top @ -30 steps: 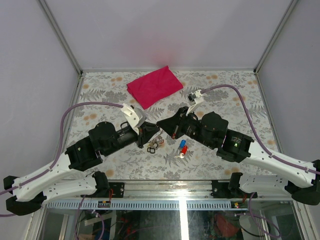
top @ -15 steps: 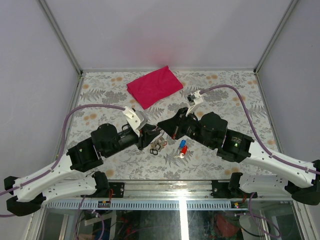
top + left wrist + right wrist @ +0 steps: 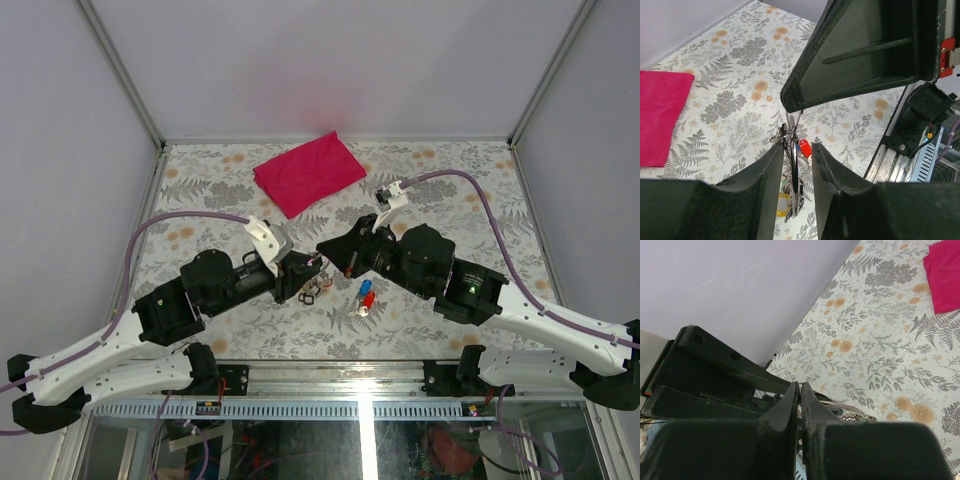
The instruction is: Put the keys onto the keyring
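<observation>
The left hand (image 3: 797, 150) is opening up. A second ago its two fingers were nearly together, and now they are standing apart. The keyring (image 3: 793, 155) is hanging in the gap between them. The fingers are sitting on each side of it and not squeezing it. I think the left hand is letting go, or making room for a better hold.

Just above, the right hand (image 3: 791, 107) is staying shut tight, as it was a second ago. It is pinching the thin wire of the keyring at the top. So the right hand is doing the holding alone now. I cannot tell if the bottom of the bunch is resting on the bench (image 3: 200, 200).

To the right, the red key (image 3: 804, 148) and the blue key (image 3: 366, 287) are lying side by side on the bench. They are near the keyring but not on it. No hand is touching them, so the main job is not yet begun.

At the back, a pink cloth (image 3: 308, 172) is lying well apart from all this and is not blocking anything.

What is getting in the way is the crowding. Both hands are meeting nose to nose over the keyring. One of them, likely the open left hand, is going to have to back out and fetch a key. The black keys already on the ring are bunching up where a new key has to slide on.
</observation>
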You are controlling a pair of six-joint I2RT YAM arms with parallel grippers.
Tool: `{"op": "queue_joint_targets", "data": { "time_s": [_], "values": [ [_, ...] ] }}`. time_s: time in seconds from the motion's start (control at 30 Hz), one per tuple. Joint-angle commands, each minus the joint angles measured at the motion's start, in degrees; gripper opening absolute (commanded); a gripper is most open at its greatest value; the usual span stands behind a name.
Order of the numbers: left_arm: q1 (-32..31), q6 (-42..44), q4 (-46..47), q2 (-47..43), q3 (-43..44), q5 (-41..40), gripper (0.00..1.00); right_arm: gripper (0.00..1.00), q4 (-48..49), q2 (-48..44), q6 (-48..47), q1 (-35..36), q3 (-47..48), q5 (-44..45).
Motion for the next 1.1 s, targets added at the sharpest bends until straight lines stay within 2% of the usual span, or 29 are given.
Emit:
{"op": "queue_joint_targets", "data": {
  "time_s": [0.0, 0.23, 0.53, 0.83, 0.87, 0.97, 1.07],
  "values": [
    [-0.38, -1.05, 2.04, -1.27, -0.85, 1.24, 0.31, 0.0, 3.63, -2.18, -0.61, 0.01, 3.79, 1.81],
    [-0.25, -1.16, 0.97, -1.82, -1.27, 2.24, 0.31, 0.0, 3.1, -2.25, -0.78, 0.01, 4.07, 2.09],
    [-0.31, -1.24, 0.64, -2.74, -2.01, 2.5, 0.38, 0.0, 2.82, -2.37, -0.84, 0.03, 4.17, 2.13],
    [-0.31, -1.4, 0.08, -2.94, -2.76, 1.87, 0.22, 0.0, 2.17, -3.1, -1.21, 0.01, 4.17, 2.61],
    [-0.3, -1.44, 0.08, -3.0, -2.89, 1.76, 0.19, 0.0, 2.06, -3.21, -1.27, 0.05, 4.18, 2.7],
    [-0.37, -1.48, 0.21, -3.1, -3.17, 1.39, 0.02, 0.0, 2.05, -3.42, -1.44, 0.03, 4.28, 2.54],
    [-0.34, -1.61, 0.9, -3.12, -3.46, 1.19, 0.0, 0.0, 2.39, -3.28, -2.45, 0.07, 4.39, 1.21]
  ]
}}
